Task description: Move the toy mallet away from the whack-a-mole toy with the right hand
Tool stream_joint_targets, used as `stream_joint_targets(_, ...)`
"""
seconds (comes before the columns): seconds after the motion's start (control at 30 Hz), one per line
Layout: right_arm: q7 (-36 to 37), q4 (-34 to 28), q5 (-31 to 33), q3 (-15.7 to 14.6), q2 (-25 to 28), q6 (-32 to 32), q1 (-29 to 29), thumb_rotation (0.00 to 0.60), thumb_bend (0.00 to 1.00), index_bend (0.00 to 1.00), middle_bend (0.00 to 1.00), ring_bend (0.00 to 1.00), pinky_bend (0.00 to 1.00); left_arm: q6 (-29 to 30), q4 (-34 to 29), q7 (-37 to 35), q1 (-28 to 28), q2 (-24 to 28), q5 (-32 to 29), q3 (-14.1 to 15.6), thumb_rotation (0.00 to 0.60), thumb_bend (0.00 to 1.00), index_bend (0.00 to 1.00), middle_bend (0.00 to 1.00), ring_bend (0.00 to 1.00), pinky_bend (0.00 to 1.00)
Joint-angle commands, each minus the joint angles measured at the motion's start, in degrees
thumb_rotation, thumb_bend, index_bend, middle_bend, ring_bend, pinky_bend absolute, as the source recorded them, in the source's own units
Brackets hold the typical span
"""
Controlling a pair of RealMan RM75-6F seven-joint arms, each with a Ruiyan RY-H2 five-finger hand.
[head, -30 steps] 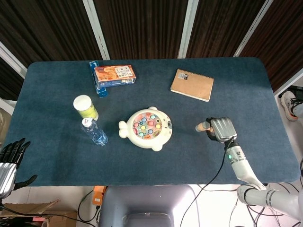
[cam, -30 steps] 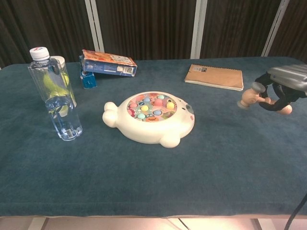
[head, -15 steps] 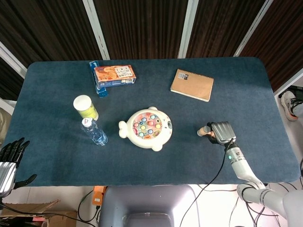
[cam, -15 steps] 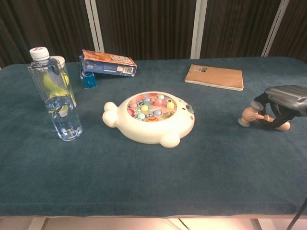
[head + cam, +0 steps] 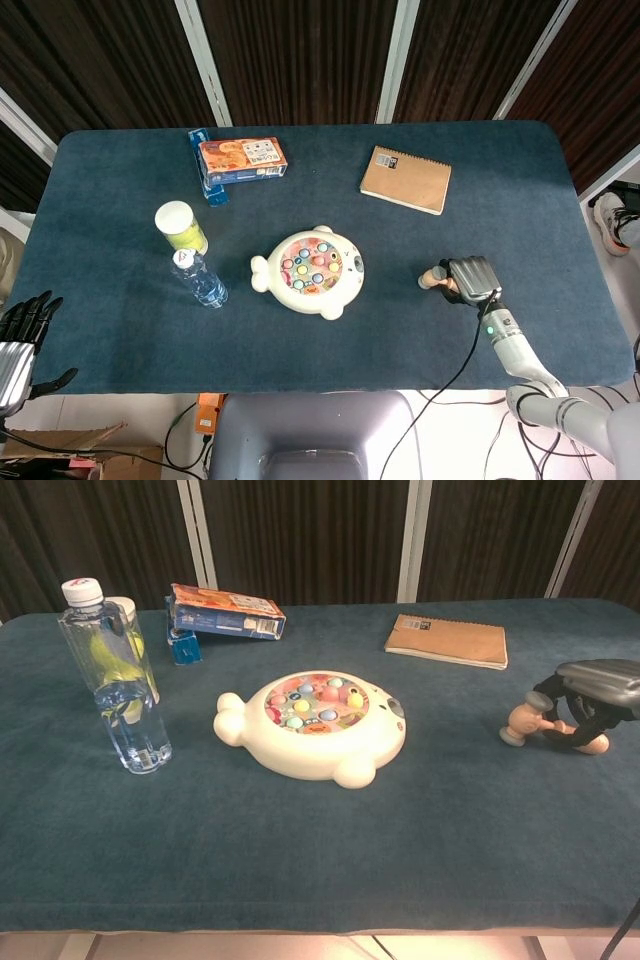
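the right hand [image 5: 598, 685] has brought the toy mallet [image 5: 527, 722] down onto the counter [image 5: 300, 840], fingers wrapped round it, well apart from the whack-a-mole toy [image 5: 315, 725]. letting go comes next.

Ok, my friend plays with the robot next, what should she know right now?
Right hand grips the toy mallet, low over the table, well right of the whack-a-mole toy.
Left hand is above the table's front left corner, fingers apart, holding nothing.
Done: mallet is away from the toy.
Left: let go of it and pull the right hand back.
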Motion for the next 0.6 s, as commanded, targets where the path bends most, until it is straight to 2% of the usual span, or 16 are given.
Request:
stream_joint_targets(0.03, -0.7, -0.1, -0.4, 0.1, 0.3, -0.2, 0.0, 0.600, 0.46, 0.62, 0.50, 0.35, 0.44, -0.3, -0.1, 0.2, -0.1, 0.0, -0.1, 0.0, 0.600, 0.10, 0.00, 0.00, 0.00, 0.09)
stream_joint_targets(0.2, -0.5, -0.9, -0.4, 0.9, 0.9, -0.2, -0.2, 0.600, 0.44, 0.58, 0.47, 0.32, 0.42, -0.5, -0.1, 0.1, -0.2, 0.1, -0.3, -0.1, 0.600, 0.10, 0.00, 0.00, 0.00, 0.09)
stream_joint_targets(0.43, -1.2, -0.9, -0.4, 1.4, 1.2, -0.1, -0.7, 0.600, 0.33, 0.54, 0.45, 0.31, 0.41, -0.7, -0.2, 0.4, -0.3, 0.0, -0.3, 0.0, 0.600, 0.11, 0.00, 0.00, 0.00, 0.09)
stream_joint_targets(0.6, -1.1, -1.1, -0.6, 1.7, 1.4, -0.3, -0.9, 0.600, 0.29, 0.53, 0.45, 0.31, 0.41, -0.7, -0.2, 0.3, -0.4, 0.0, -0.2, 0.0, 0.600, 0.10, 0.00, 0.00, 0.00, 0.09)
